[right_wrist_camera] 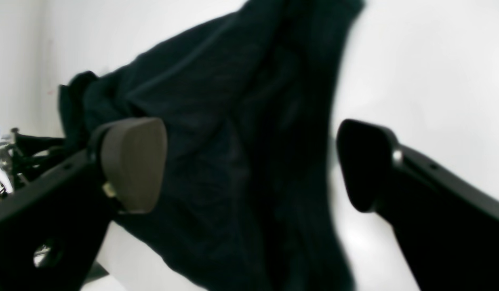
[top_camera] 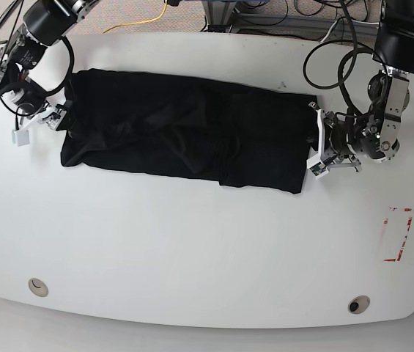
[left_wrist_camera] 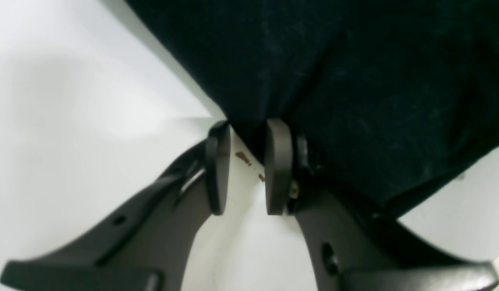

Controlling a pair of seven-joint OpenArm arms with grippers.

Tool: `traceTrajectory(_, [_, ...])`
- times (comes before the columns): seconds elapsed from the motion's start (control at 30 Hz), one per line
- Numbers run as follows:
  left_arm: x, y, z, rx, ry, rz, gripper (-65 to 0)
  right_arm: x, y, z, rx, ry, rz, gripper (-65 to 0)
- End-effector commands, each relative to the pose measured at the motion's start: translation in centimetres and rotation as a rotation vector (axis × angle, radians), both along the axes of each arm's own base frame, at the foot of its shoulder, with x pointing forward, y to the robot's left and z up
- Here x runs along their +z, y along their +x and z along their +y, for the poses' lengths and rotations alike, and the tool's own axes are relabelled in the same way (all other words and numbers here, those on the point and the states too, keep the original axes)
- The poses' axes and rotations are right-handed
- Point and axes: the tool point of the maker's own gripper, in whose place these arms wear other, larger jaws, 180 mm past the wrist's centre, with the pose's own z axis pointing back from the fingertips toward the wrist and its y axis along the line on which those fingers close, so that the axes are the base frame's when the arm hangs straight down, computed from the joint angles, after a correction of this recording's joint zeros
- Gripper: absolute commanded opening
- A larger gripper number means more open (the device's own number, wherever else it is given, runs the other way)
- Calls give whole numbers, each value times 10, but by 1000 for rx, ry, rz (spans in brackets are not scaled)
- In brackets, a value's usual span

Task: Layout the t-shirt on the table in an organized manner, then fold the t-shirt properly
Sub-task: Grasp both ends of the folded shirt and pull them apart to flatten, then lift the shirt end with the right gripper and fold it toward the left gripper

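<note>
The t-shirt (top_camera: pixel 185 136) is plain black — no print. The table (top_camera: pixel 192 257) is white, with a red tape rectangle (top_camera: pixel 398 235) outline — and dark specks.

The t-shirt (top_camera: pixel 185 136) is matt black cloth with faint lint. The surface (top_camera: pixel 192 249) is smooth, glossy white. My fingers (left_wrist_camera: pixel 278 165) are matt dark plastic.

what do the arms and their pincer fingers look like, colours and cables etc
Both arms are black with silver metal joints and loose black cables looping beside them. The left pincer has matte black curved fingers tipped with flat, rounded dark grey pads. The right pincer looks the same. White parts sit at both wrists in the base view.
</note>
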Motion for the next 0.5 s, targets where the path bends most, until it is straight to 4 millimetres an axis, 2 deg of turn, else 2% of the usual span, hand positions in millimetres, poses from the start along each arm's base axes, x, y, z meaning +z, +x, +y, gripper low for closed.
traceTrajectory(0.0, [-10, -13, 17, -10, 90, 54, -512, -11, -9, 19, 88, -24, 82, 0])
traceTrajectory(0.2, [-11, -16, 16, -12, 89, 58, -512, -1, 3, 57, 166, -36, 26, 0])
traceTrajectory(0.3, [-12, -16, 16, -13, 89, 59, -512, 3, 6, 64, 180, -39, 11, 0])
traceTrajectory(0.47, [-12, -16, 16, -13, 89, 61, -512, 6, 9, 63, 179, -45, 1, 0])
